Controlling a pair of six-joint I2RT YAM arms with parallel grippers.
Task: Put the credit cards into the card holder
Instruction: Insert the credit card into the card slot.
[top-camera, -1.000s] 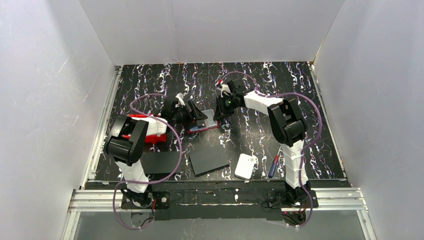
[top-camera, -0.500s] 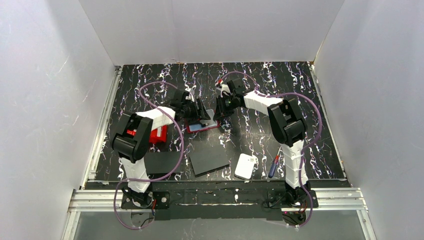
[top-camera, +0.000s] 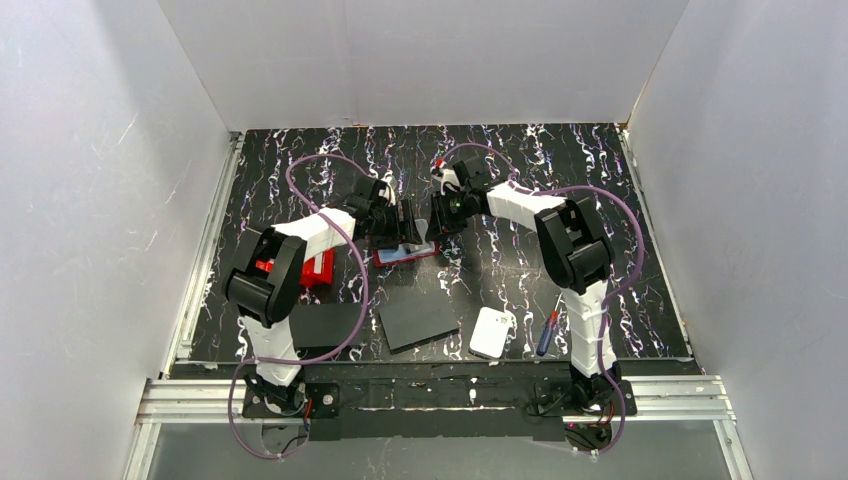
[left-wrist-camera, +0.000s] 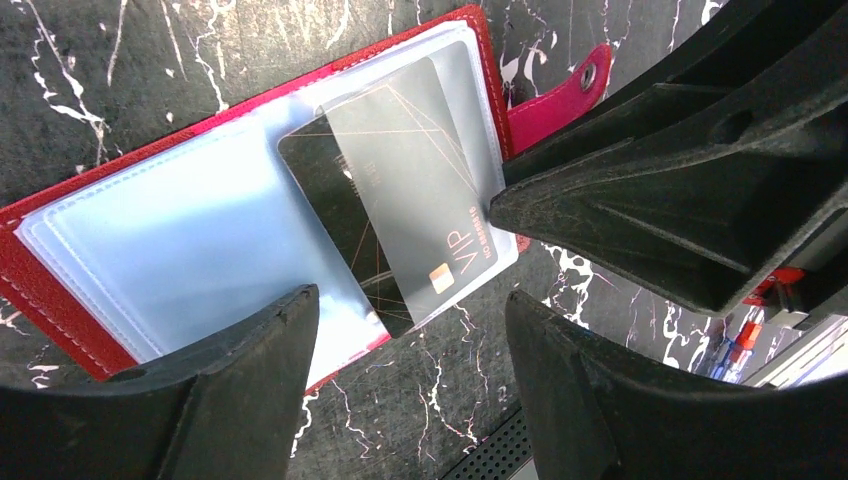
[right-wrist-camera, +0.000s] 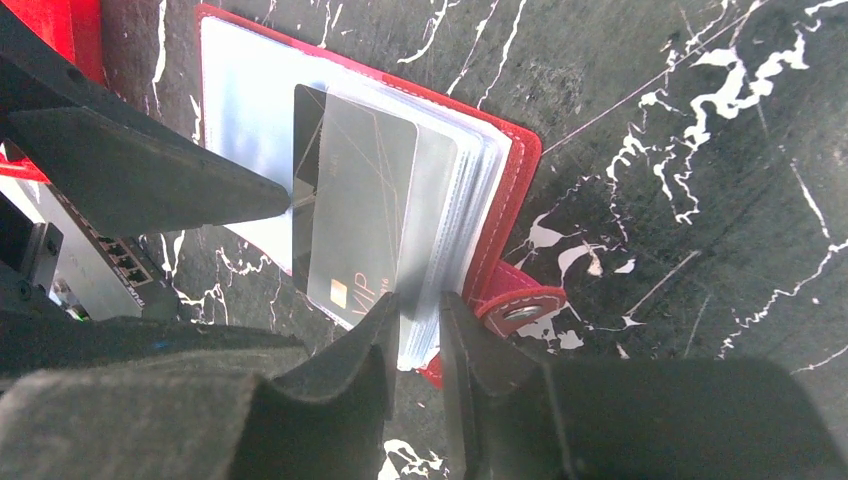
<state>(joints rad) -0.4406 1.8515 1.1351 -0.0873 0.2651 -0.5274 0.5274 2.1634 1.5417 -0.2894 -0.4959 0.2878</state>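
Seen from above, the left gripper (top-camera: 393, 228) hides much of the card holder (top-camera: 410, 254) at the centre of the table (top-camera: 650, 290). Its wrist view shows its jaws apart over open clear sleeves, with a VIP credit card (left-wrist-camera: 410, 200) half inside. Only the right wrist view shows the right gripper (right-wrist-camera: 418, 325) pinching the sleeves' edge.
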